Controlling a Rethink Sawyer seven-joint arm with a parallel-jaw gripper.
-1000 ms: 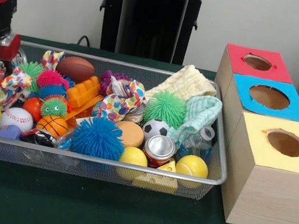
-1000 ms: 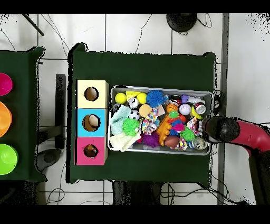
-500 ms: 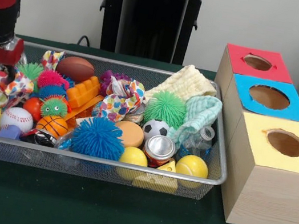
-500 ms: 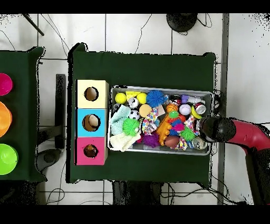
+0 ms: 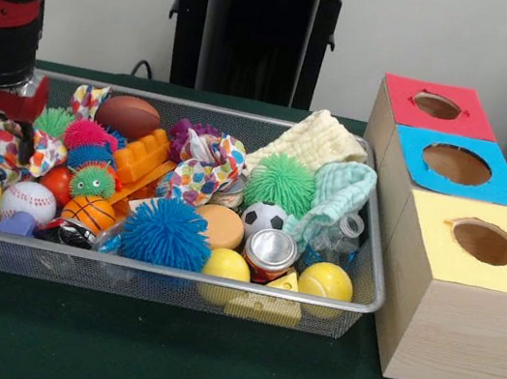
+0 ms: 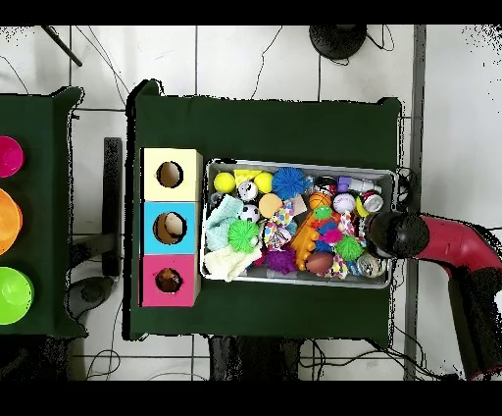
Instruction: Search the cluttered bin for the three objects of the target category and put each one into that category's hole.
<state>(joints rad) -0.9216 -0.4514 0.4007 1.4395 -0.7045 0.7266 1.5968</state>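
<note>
The cluttered bin [image 5: 170, 272] is a wire mesh tray full of toys: spiky balls, sport balls, cans, cloths. It also shows in the overhead view [image 6: 294, 164]. My gripper [image 5: 1, 143] hangs over the bin's left end in the front view, at the bin's right end in the overhead view [image 6: 377, 235]. It is open, with its jaws down on either side of a polka-dot cloth [image 5: 44, 151]. Three wooden boxes with holes stand beside the bin: red [image 5: 437, 106], blue [image 5: 456, 164] and yellow [image 5: 483, 242].
A blue spiky ball [image 5: 165, 233], a green spiky ball [image 5: 281, 183], a toy football [image 5: 128, 114], a baseball [image 5: 27, 201] and a can [image 5: 270, 250] lie in the bin. Coloured bowls [image 6: 8, 224] sit on a second table at the left of the overhead view.
My gripper has moved down and a little toward the bin's middle, lowering onto the polka-dot cloth. That cloth has shifted a little; the other toys in the bin have stayed in place.
</note>
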